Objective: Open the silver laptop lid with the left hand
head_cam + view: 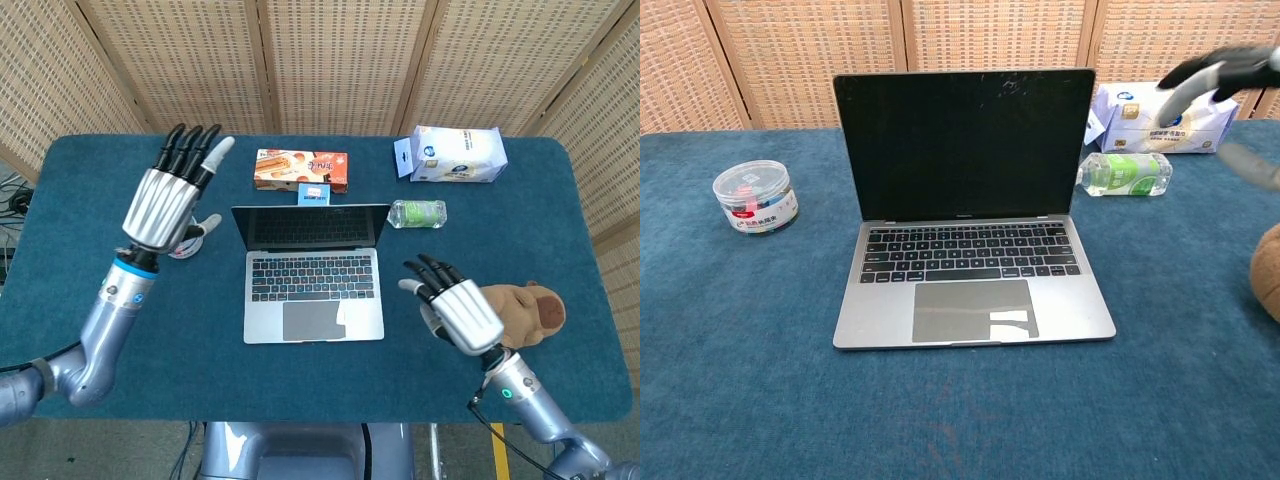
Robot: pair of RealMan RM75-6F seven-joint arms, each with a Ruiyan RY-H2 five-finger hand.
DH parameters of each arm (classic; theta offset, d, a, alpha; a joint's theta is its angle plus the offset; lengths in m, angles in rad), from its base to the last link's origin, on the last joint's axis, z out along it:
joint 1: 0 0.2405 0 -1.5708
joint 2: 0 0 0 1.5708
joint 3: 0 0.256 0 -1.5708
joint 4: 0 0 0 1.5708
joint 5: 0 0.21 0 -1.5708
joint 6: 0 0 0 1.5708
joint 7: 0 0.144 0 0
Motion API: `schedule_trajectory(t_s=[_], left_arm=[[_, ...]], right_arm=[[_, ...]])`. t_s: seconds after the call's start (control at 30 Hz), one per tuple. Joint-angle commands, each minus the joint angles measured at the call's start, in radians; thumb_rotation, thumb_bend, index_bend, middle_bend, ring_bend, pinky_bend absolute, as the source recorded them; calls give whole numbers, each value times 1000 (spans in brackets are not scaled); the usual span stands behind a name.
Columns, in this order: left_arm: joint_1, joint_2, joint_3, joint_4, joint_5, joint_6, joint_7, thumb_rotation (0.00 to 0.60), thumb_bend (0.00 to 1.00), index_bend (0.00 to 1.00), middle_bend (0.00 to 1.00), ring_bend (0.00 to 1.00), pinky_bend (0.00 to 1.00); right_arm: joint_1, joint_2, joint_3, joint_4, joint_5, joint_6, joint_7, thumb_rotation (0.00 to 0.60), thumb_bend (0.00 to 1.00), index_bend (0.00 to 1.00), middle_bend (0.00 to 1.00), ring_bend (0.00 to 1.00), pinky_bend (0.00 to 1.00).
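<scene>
The silver laptop [313, 283] [973, 260] stands at the table's middle with its lid [964, 143] upright and its screen dark. My left hand [168, 200] is raised to the left of the laptop, fingers spread, holding nothing and well clear of the lid. It does not show in the chest view. My right hand [459, 309] hovers to the right of the laptop base, fingers apart and empty. In the chest view only its blurred fingertips [1215, 70] show at the upper right.
A clear tub of small coloured items [756, 196] sits left of the laptop, mostly behind my left hand in the head view. A snack box [300, 170] lies behind the lid. A tissue pack [451, 155], green bottle [417, 213] and brown plush toy [528, 309] are on the right.
</scene>
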State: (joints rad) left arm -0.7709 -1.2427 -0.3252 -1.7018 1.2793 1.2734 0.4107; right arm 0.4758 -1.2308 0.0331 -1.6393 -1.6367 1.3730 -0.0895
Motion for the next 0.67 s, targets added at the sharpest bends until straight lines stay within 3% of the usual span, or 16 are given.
schedule_trajectory(t_s=[0.03, 0.2, 0.33, 0.5, 0.67], left_arm=[[138, 80, 73, -33, 26, 75, -170, 600, 1, 0, 0, 0, 0], [285, 126, 162, 6, 69, 143, -396, 600, 4, 0, 0, 0, 0], [397, 119, 249, 21, 120, 213, -498, 600, 0, 0, 0, 0, 0], [524, 106, 345, 2, 130, 276, -463, 600, 0, 0, 0, 0, 0], [595, 77, 387, -1, 179, 345, -388, 600, 0, 0, 0, 0, 0]], right_arm=[[-95, 7, 31, 94, 47, 128, 96, 600, 180, 197, 27, 0, 41], [-182, 16, 43, 136, 112, 210, 200, 600, 6, 114, 0, 0, 0], [-249, 49, 23, 80, 135, 249, 174, 600, 0, 54, 0, 0, 0], [-322, 76, -6, -9, 133, 298, 118, 600, 0, 6, 0, 0, 0], [-362, 75, -28, -8, 118, 309, 139, 600, 0, 5, 0, 0, 0]])
